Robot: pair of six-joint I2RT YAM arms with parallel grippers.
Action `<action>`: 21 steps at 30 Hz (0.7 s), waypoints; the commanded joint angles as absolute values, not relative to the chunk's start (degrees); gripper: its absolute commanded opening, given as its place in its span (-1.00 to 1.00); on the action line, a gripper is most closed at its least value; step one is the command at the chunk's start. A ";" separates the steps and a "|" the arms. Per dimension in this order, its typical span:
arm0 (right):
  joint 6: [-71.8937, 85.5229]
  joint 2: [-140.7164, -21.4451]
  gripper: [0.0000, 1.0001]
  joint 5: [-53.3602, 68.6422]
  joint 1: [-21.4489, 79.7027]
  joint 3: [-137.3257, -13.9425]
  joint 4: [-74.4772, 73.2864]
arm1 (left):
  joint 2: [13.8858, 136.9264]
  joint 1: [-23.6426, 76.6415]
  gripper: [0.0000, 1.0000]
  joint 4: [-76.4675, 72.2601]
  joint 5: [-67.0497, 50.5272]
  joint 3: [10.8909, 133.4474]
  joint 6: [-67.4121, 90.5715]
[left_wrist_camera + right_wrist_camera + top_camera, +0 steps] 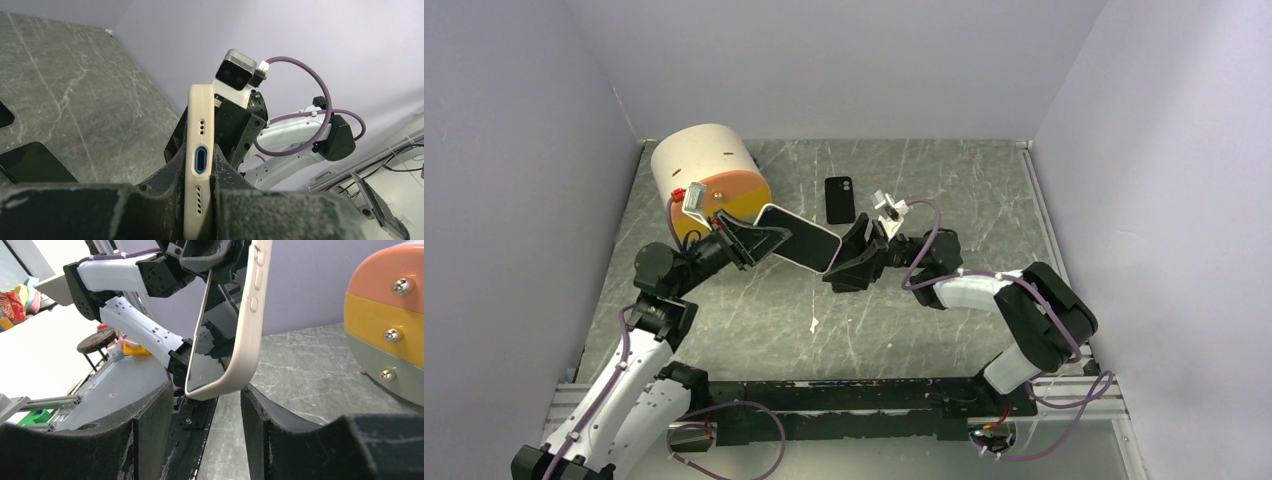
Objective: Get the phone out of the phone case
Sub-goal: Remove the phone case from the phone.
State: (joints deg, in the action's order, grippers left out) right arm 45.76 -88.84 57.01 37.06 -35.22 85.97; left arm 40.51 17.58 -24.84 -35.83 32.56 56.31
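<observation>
Evidently left gripper (746,240) clamps the phone case (247,325); right gripper (207,405) gapes around its free corner (soft rim there should peel off the stiff, slick phone (802,240)).

Right wrist view crops the cream phone case (247,315) at the top; overhead, the left pincer (762,238) hides its end.
</observation>
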 commanded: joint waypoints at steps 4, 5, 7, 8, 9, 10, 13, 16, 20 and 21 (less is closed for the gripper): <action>46.97 -87.27 0.06 56.58 37.35 -38.01 97.59 | 40.54 17.40 -0.95 -31.79 -36.94 32.66 58.16; 47.19 -87.32 0.05 56.60 37.35 -38.13 97.87 | 40.53 17.40 -0.95 -31.41 -37.06 32.83 57.99; 47.32 -87.30 0.02 56.81 37.41 -38.44 97.98 | 40.38 17.40 -0.95 -30.98 -36.90 32.80 57.83; 47.04 -87.28 0.00 56.99 37.37 -38.53 97.56 | 40.27 17.40 -0.95 -30.88 -36.71 32.72 57.89; 46.46 -87.28 -0.04 57.14 37.36 -38.58 96.91 | 40.20 17.40 -0.95 -30.79 -36.48 32.70 57.96; 45.78 -87.22 -0.08 57.35 37.35 -38.66 95.87 | 40.24 17.40 -0.95 -30.58 -36.35 32.84 58.01; 42.67 -86.86 -0.25 58.09 37.36 -38.67 92.26 | 41.19 17.40 -0.95 -29.85 -36.58 33.60 58.62; 38.57 -85.85 -0.48 59.36 37.36 -38.84 87.27 | 42.47 17.40 -0.95 -30.86 -37.23 33.62 60.20; 30.75 -83.63 -0.67 61.39 37.35 -39.09 78.54 | 44.13 17.36 -0.95 -28.42 -37.82 34.92 60.68; 28.51 -82.97 -0.70 61.69 37.35 -39.18 76.09 | 44.57 17.33 -0.95 -28.02 -38.04 35.33 61.10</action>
